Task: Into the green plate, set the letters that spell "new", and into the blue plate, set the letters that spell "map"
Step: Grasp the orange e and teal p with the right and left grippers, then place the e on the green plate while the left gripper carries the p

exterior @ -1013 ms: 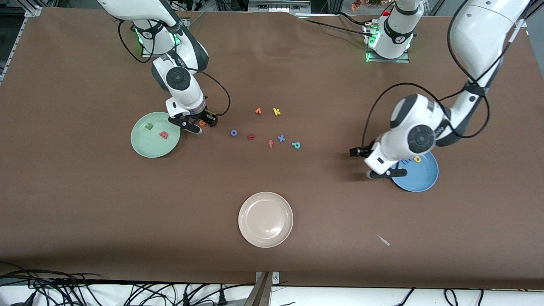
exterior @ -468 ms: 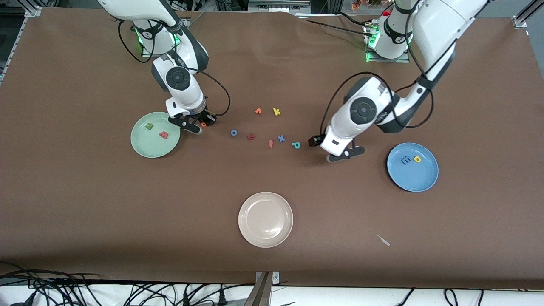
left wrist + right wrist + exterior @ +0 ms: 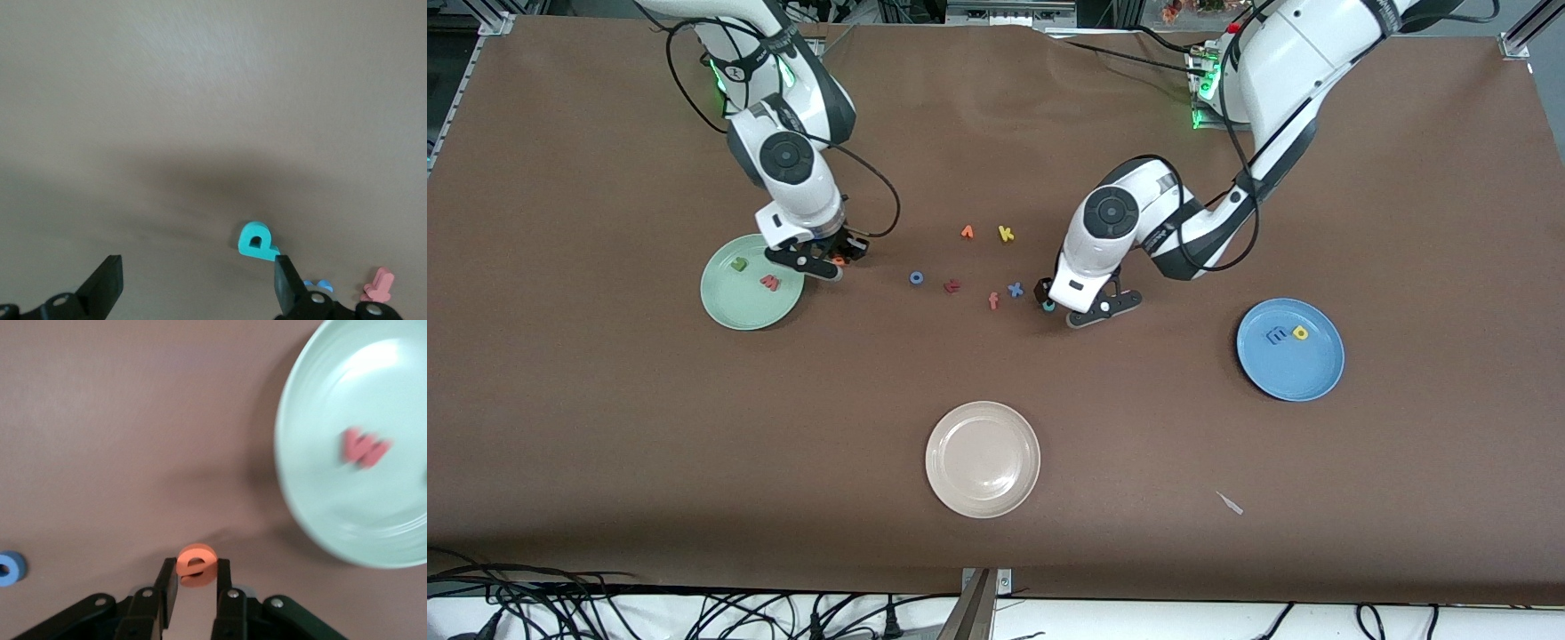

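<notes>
The green plate (image 3: 734,307) holds the green "n" (image 3: 738,263) and the salmon-red "w" (image 3: 769,283). My right gripper (image 3: 834,261) is shut on the orange "e" (image 3: 197,563) and hangs just above the table beside that plate's rim (image 3: 320,420), where the "w" (image 3: 365,447) lies. The blue plate (image 3: 1303,373) carries the blue "m" (image 3: 1277,335) and yellow "a" (image 3: 1301,332). My left gripper (image 3: 197,283) is open and low over the table. The teal "p" (image 3: 257,241) lies on the cloth close to one fingertip (image 3: 285,280), not between the jaws.
Loose letters lie mid-table: a blue "o" (image 3: 917,277), a dark red zigzag (image 3: 952,285), a salmon "f" (image 3: 993,300), a blue "x" (image 3: 1015,289), a yellow "k" (image 3: 1006,234) and an orange piece (image 3: 967,232). A cream plate (image 3: 983,459) sits nearer the camera. A white scrap (image 3: 1231,503) lies beside it.
My left arm has swung from over the blue plate to the teal "p". My right gripper has shut on the orange "e" and shifted slightly toward the green plate.
</notes>
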### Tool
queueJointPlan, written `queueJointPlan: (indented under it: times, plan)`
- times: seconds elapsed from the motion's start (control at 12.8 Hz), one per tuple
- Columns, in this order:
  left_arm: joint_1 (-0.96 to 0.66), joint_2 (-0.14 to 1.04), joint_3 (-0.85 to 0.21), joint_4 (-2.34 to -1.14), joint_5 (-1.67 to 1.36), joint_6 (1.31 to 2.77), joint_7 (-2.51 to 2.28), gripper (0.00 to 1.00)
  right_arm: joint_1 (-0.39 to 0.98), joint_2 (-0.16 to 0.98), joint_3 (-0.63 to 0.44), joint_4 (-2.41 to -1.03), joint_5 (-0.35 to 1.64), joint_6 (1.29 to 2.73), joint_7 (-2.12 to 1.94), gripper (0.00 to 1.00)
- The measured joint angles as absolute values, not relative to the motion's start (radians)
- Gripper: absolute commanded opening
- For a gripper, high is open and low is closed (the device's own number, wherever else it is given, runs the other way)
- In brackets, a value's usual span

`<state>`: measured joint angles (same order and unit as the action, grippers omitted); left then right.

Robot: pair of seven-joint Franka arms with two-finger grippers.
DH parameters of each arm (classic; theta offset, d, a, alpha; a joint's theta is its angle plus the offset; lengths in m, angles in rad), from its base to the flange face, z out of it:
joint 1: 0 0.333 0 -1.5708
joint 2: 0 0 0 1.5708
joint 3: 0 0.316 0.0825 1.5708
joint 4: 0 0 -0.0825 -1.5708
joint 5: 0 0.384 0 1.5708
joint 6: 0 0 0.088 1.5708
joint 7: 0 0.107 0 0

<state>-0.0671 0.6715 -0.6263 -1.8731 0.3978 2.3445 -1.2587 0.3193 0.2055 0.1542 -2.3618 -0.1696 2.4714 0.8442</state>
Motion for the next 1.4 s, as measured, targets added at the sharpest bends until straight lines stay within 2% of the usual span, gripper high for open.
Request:
queueJointPlan:
  times: [0.39, 0.7, 0.86, 0.94, 1.01, 1.09, 1.32, 1.4]
  plan:
    - [-0.214, 0.708, -0.521, -1.813, 0.398, 2.344, -1.289, 0.99, 0.316, 0.169, -0.016, -2.346, -0.169, 2.418, 0.482, 0.10]
    - [-0.228, 0.717, -0.512, -1.809, 0.398, 2.344, -1.291, 0.87, 0.313, 0.224, -0.136, -2.355, -0.169, 2.492, 0.249, 0.13]
    - [-0.228, 0.724, -0.511, -1.807, 0.398, 2.344, -1.291, 0.85, 0.309, 0.260, -0.161, -2.367, -0.169, 2.547, 0.208, 0.24]
    - [-0.228, 0.727, -0.511, -1.803, 0.398, 2.344, -1.291, 0.83, 0.308, 0.270, -0.168, -2.368, -0.169, 2.562, 0.192, 0.59]
    - [-0.228, 0.729, -0.510, -1.792, 0.398, 2.345, -1.291, 0.83, 0.308, 0.278, -0.181, -2.369, -0.169, 2.582, 0.166, 0.87]
    - [-0.228, 0.732, -0.510, -1.782, 0.398, 2.344, -1.291, 0.81, 0.308, 0.282, -0.196, -2.369, -0.169, 2.596, 0.140, 1.00]
    - [-0.231, 0.743, -0.510, -1.773, 0.398, 2.344, -1.292, 0.73, 0.307, 0.276, -0.215, -2.361, -0.169, 2.592, 0.118, 1.00]
    - [-0.233, 0.749, -0.510, -1.765, 0.398, 2.344, -1.292, 0.68, 0.307, 0.267, -0.214, -2.345, -0.164, 2.555, 0.118, 1.00]
